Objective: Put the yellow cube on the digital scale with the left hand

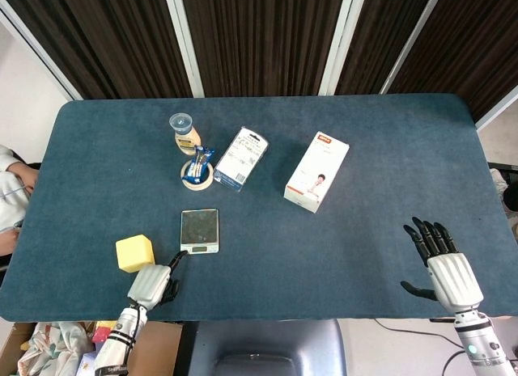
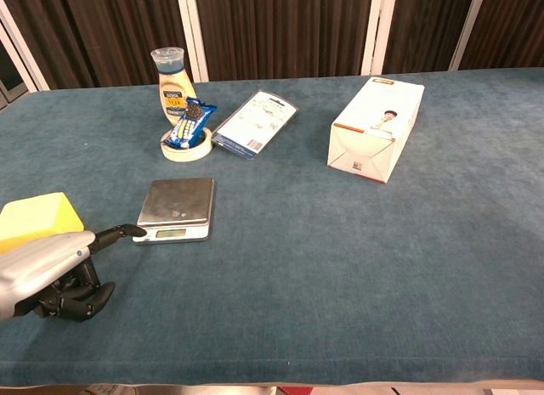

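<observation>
The yellow cube (image 1: 134, 253) (image 2: 37, 218) sits on the blue table to the left of the small digital scale (image 1: 199, 230) (image 2: 174, 208), whose steel plate is bare. My left hand (image 1: 152, 283) (image 2: 53, 272) is down at the tabletop near the front edge, just right of and in front of the cube, holding nothing; one finger points toward the scale's front left corner and the others curl under. My right hand (image 1: 447, 267) hovers open at the front right, far from both, with its fingers spread.
Behind the scale stand a sauce bottle (image 1: 185, 133), a tape roll (image 1: 196, 175) with a blue snack packet on it, a flat blister pack (image 1: 240, 158) and a white carton (image 1: 316, 171). A cardboard box of clutter (image 1: 57, 348) sits below the front left edge.
</observation>
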Robot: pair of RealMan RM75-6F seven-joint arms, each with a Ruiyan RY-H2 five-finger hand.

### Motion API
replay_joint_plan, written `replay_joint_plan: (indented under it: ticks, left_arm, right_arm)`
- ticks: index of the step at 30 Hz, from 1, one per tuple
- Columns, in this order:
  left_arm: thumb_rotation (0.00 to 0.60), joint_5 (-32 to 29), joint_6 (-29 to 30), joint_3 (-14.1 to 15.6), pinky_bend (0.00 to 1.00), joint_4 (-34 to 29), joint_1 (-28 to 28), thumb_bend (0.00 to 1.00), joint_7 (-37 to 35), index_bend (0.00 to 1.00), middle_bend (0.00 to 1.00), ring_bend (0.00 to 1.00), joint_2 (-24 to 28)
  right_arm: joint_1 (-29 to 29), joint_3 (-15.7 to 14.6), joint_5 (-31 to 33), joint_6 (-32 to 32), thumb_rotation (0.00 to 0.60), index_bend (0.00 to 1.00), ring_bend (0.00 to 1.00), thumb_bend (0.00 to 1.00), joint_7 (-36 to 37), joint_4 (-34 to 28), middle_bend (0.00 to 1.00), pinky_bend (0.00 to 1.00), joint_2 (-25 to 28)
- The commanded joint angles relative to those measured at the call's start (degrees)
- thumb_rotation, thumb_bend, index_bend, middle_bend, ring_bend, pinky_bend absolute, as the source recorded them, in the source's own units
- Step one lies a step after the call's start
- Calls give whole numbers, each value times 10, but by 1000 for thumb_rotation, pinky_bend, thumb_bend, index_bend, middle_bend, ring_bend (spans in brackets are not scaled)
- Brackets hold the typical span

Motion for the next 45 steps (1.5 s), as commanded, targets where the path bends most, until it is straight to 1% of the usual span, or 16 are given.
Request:
replay_joint_plan:
  ticks: [1,21,27,34,39,45]
  left_arm:
    - [600,-4,3,0,1000,3,-3,575,4,111,1000,1000,-3]
    - [600,-19,17,10,1000,13,-13,581,13,125,1000,1000,-5]
    - [600,-24,14,16,1000,10,-16,581,20,141,1000,1000,-3]
    - [600,-38,11,16,1000,15,-21,584,29,143,1000,1000,-6]
    - [600,-46,9,21,1000,13,-26,585,47,145,1000,1000,-4]
    - [600,-56,10,29,1000,12,-32,585,87,170,1000,1000,-4]
  right_arm:
    - [0,0,0,-1,600,0,0,116,0,0,0,0,0]
    - [-1,-2,0,1,600,0,0,116,9,-4,0,0,7]
    - [-1,-2,0,2,600,0,0,116,10,-4,0,0,7]
    - [-1,-2,1,2,600,0,0,116,9,-5,0,0,8]
    - [-2,-2,1,3,600,0,0,116,10,-6,0,0,8]
    - [-2,-3,0,2,600,0,0,116,15,-7,0,0,11]
